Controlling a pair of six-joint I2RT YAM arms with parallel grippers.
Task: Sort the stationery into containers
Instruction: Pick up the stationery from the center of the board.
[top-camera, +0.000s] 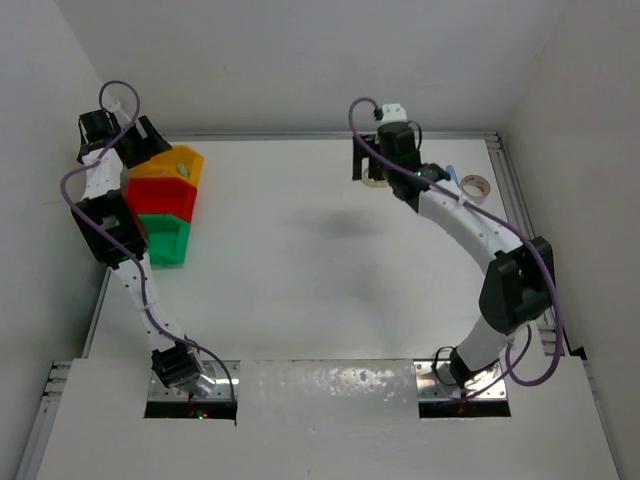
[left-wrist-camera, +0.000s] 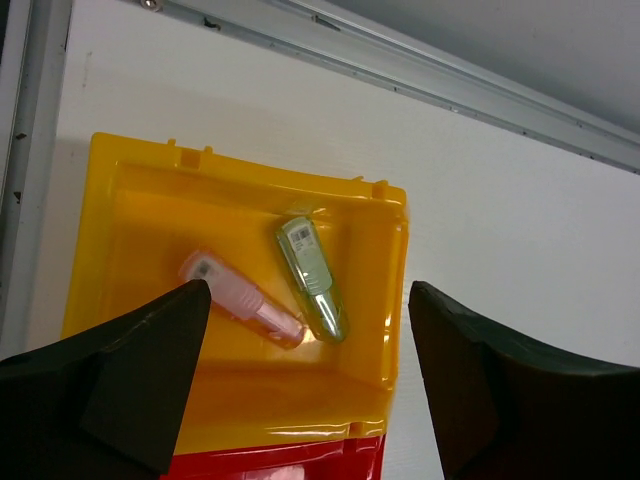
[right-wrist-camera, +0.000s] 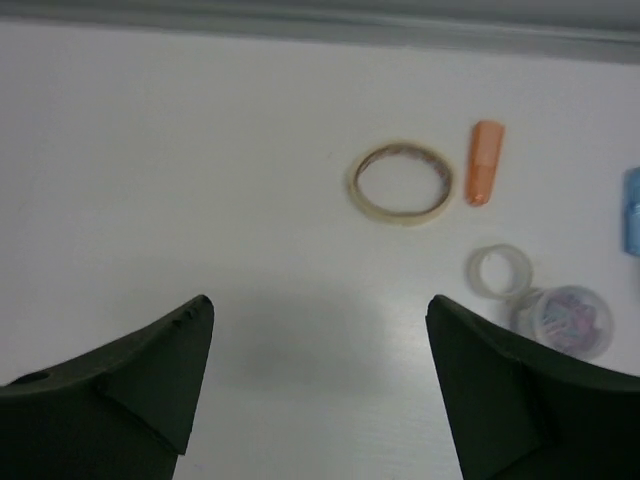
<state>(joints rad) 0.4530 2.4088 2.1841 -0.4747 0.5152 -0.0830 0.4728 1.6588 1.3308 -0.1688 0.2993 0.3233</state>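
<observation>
Two pieces, a green capsule (left-wrist-camera: 311, 279) and a pink capsule (left-wrist-camera: 242, 298), lie close together in the yellow bin (left-wrist-camera: 130, 200); the red bin (top-camera: 160, 198) sits between it and the green bin (top-camera: 165, 240); the left gripper (left-wrist-camera: 310, 290) hangs above, jaws apart, holding nothing; the right gripper (right-wrist-camera: 318, 300), spread wide and empty, overlooks a tan tape ring (right-wrist-camera: 400, 183), orange capsule (right-wrist-camera: 485, 162) and clear ring (right-wrist-camera: 499, 270) on the white table (top-camera: 330, 300).

Table (top-camera: 320, 290) ctr open; bins (top-camera: 165, 205) L edge, tape ring (top-camera: 476, 186) far R.
</observation>
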